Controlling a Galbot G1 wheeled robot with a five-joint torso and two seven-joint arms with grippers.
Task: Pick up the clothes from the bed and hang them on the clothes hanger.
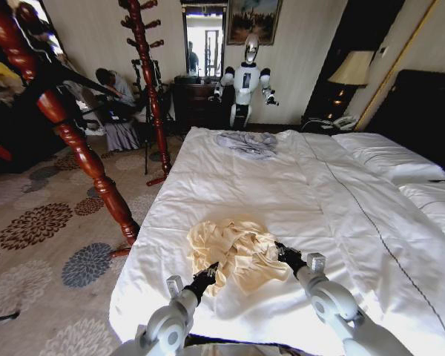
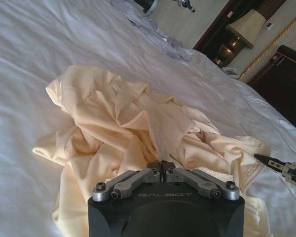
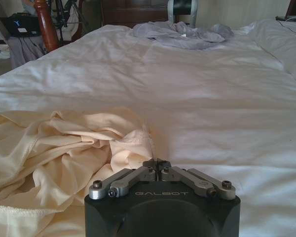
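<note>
White bed (image 1: 297, 200), crumpled cream clothes (image 1: 233, 252) near its foot edge, left gripper (image 1: 209, 273) and right gripper (image 1: 282, 252), both marked GALBOT, fingers pinched together on the fabric's edges.

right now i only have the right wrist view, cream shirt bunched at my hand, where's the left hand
Observer: The left hand is at the near left edge of the pale cream-yellow thin fabric garment, across the heap from the right hand.
Operator: is it gripping anything
Observer: Yes. In the left wrist view its fingers are shut on a fold of that garment.
Operator: what's off the bed's left side
Observer: A tall reddish-brown turned wooden coat stand has its foot on the flowered carpet, close beside the white-duveted bed.
</note>
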